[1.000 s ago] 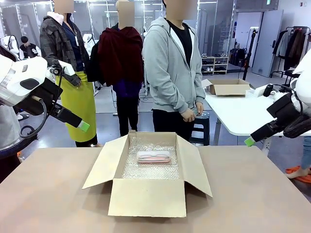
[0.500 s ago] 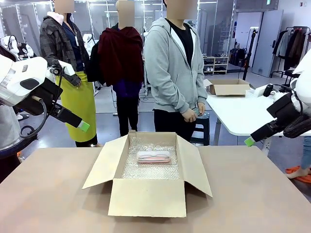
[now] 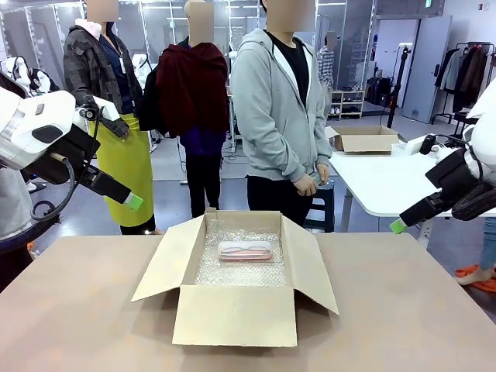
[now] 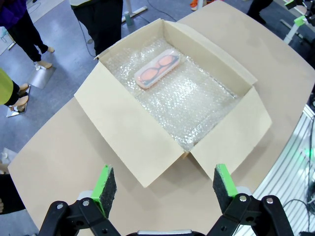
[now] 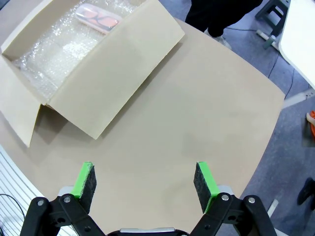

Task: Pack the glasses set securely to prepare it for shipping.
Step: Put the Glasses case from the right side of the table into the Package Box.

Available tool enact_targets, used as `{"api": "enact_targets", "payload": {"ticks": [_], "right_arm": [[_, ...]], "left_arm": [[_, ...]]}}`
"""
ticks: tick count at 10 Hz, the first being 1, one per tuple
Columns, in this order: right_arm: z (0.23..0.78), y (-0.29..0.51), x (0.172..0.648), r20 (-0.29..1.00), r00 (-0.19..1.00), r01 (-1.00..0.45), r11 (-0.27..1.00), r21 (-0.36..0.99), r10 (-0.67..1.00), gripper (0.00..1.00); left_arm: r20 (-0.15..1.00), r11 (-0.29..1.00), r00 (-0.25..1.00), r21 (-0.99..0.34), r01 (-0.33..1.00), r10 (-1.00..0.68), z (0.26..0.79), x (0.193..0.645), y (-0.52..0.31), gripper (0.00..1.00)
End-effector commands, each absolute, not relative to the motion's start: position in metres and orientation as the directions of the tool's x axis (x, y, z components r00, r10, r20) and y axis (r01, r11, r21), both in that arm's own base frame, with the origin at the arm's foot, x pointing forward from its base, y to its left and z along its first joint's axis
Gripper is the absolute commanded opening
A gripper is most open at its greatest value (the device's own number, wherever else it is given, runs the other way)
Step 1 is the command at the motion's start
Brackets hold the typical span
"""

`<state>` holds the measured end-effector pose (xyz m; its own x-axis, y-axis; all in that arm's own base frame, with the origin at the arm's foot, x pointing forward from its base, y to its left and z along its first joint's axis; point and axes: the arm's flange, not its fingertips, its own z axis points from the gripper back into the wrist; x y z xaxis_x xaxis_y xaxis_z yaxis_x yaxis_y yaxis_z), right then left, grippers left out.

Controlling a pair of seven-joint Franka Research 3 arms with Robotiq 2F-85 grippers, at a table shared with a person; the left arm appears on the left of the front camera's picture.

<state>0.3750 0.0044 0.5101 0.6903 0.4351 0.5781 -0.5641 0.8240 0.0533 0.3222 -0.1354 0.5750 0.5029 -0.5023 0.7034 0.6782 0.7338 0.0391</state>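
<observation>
The table (image 3: 403, 310) runs off the near edge and both sides of the front view. The open cardboard box (image 3: 232, 314) stands at its middle, and the box's near wall hides the near strip of the bubble wrap (image 3: 232, 273) lining the floor. From the front each arm is cut off by the picture's side, and only one green pad of each gripper can be made out there.

The pale pink glasses case (image 3: 245, 250) lies flat on the bubble wrap, toward the far wall of the box, with dark-rimmed glasses showing through or on its top; which one is hard to tell. It is well apart from both grippers. It lies to the right of and below the left gripper (image 4: 162, 182), and to the left of and below the right gripper (image 5: 143, 177).

Both arms are raised above and outside the table's far corners, with their fingers slanting down toward the box. In the wrist views each gripper's jaws are spread wide with nothing between the pads.

A person (image 3: 275, 116) stands at the far side behind the box, hands together in front.
</observation>
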Motion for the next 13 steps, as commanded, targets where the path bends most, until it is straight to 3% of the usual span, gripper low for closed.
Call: {"api": "enact_targets", "payload": {"ticks": [1,13], "right_arm": [[0.5115,0.0067,0.3754,0.571,0.704,-0.550,0.833,0.062,0.422,1.00],[0.5115,0.0067,0.3754,0.571,0.704,-0.550,0.833,0.062,0.422,1.00]], "left_arm": [[0.708,0.730,0.495,0.042,0.682,-0.503,0.5761,0.3227,-0.1332,1.00],[0.708,0.730,0.495,0.042,0.682,-0.503,0.5761,0.3227,-0.1332,1.00]]}}
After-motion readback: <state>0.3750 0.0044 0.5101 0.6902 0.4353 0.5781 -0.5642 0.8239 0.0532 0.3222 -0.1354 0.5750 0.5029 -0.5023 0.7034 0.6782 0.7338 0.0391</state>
